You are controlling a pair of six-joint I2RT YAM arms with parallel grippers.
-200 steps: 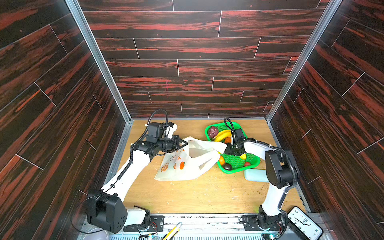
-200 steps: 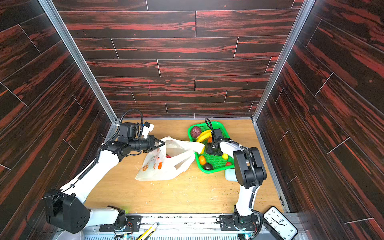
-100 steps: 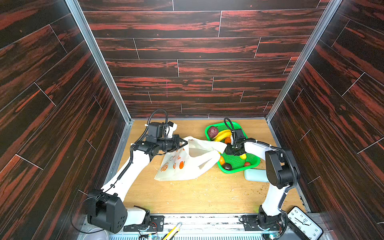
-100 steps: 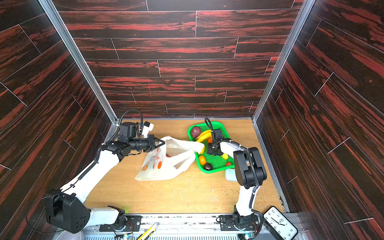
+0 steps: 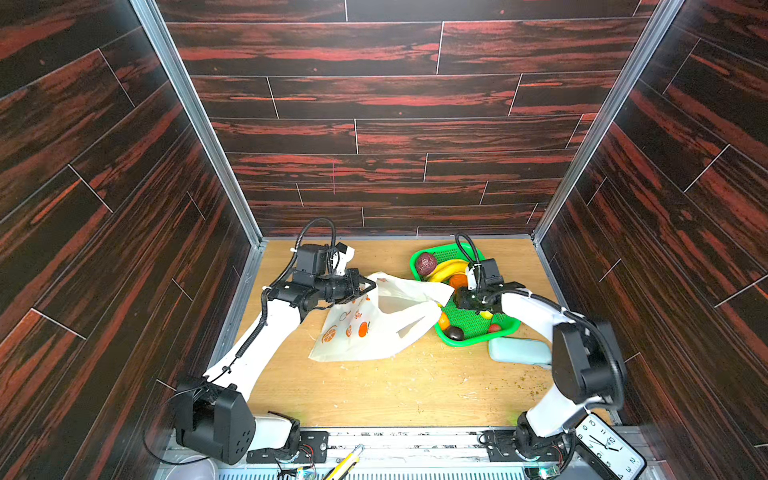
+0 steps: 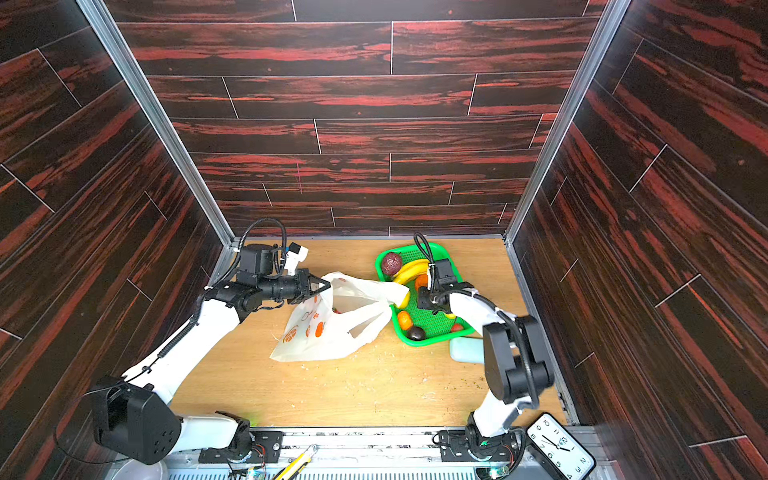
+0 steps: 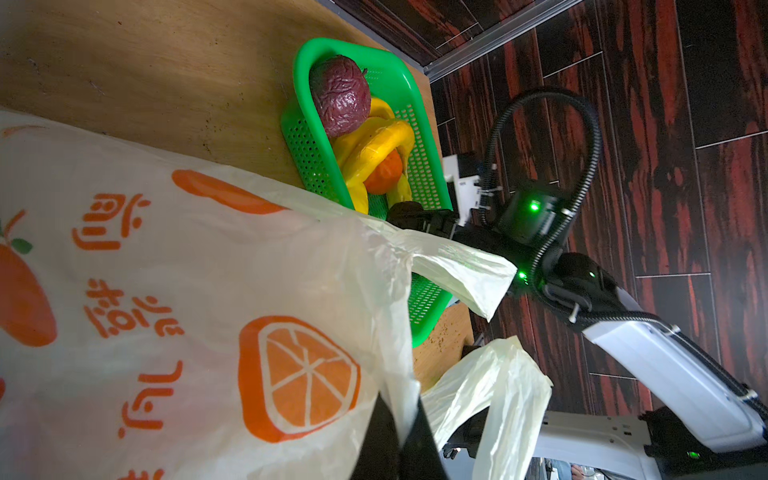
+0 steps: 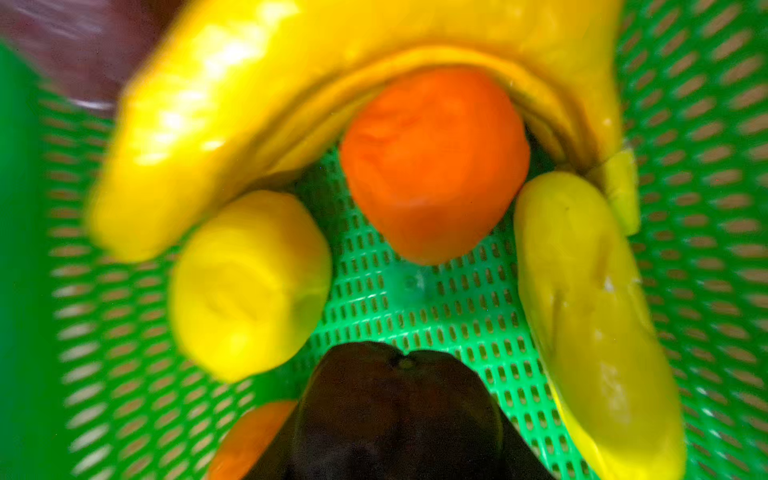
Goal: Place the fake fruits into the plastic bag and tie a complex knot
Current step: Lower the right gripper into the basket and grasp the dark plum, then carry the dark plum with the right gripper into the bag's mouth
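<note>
Cream-white translucent plastic bag laid on worktop, rim clamped by left hand, mouth turned toward green mesh basket. Glossy fake fruits seen in basket; right hand set among them, gripping a dark one. Risk: round dark fruit squeezed sideways by off-centre pinch.

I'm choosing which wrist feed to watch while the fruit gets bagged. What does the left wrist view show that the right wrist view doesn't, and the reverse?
Only the left wrist view: the plastic bag with its orange prints, pinched by the left gripper, plus the right arm and the wooden table. Only the right wrist view: a round yellow fruit on the basket floor and a dark round fruit close to the lens. Both: the green basket, the bananas and the orange beside them.
</note>
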